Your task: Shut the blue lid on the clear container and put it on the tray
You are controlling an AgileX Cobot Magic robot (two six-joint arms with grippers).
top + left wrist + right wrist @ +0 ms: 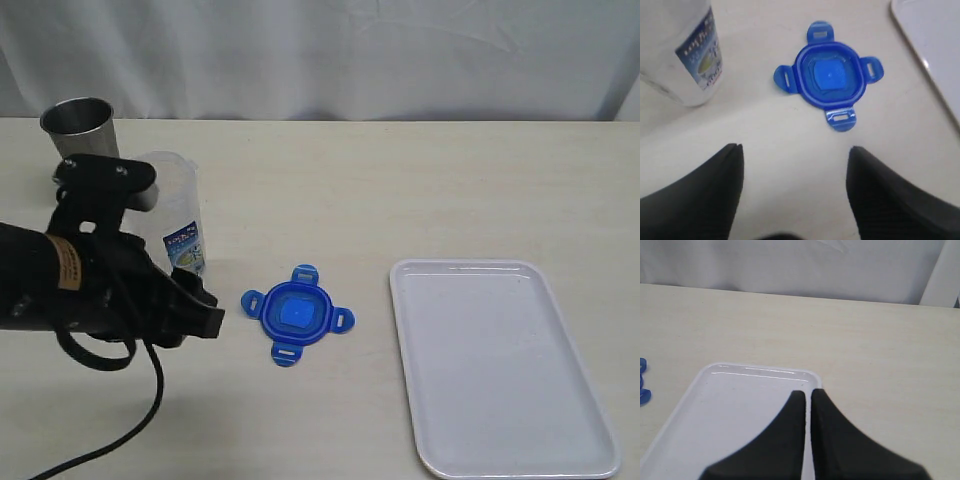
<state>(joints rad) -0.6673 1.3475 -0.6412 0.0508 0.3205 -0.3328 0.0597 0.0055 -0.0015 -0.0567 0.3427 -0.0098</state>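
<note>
While the left gripper (pixel 795 148) is apart and the right gripper (pixel 808 395) together, the lid (pixel 296 314) lies flat, bright blue, four flaps spread.

We judge this a robot test lab: a pale wood-grain table (pixel 400 180), with a white curtain (pixel 320 50) hung behind the table.

The left arm (pixel 40 290) is matte black, with a tan label band (pixel 66 262) and a looping black cable (pixel 159 385). The left gripper (pixel 795 148) and right gripper (pixel 808 391) have black, tapering wedge fingers.
</note>
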